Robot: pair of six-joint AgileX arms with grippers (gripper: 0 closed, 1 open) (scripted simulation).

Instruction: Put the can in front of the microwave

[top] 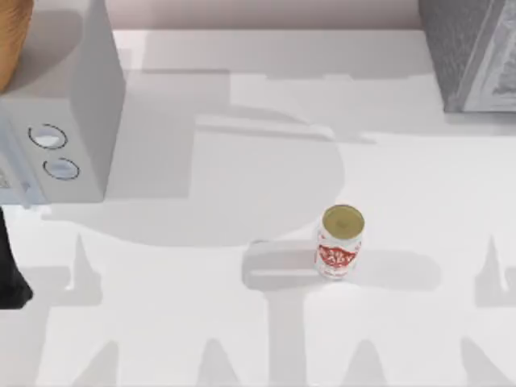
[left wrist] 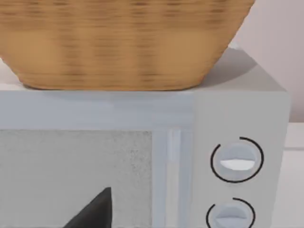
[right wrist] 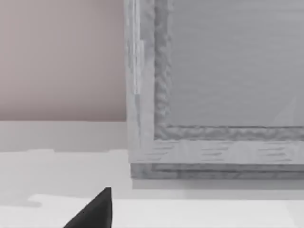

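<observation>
Left wrist view: dark fingertip (left wrist: 95,211) faces microwave (left wrist: 142,156), basket (left wrist: 118,42) on top; jaws' spread cannot be told, either arm | can (top: 341,242) upright mid-bench (top: 201,322), right of microwave, well apart from both arms | speckled box (top: 472,52) far right

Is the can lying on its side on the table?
No, in the top view the can stands upright on the white table, its gold round top facing up, well to the right of the microwave.

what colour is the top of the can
Dull gold-olive; the can has a white side with a red label. The top view shows it best.
</observation>
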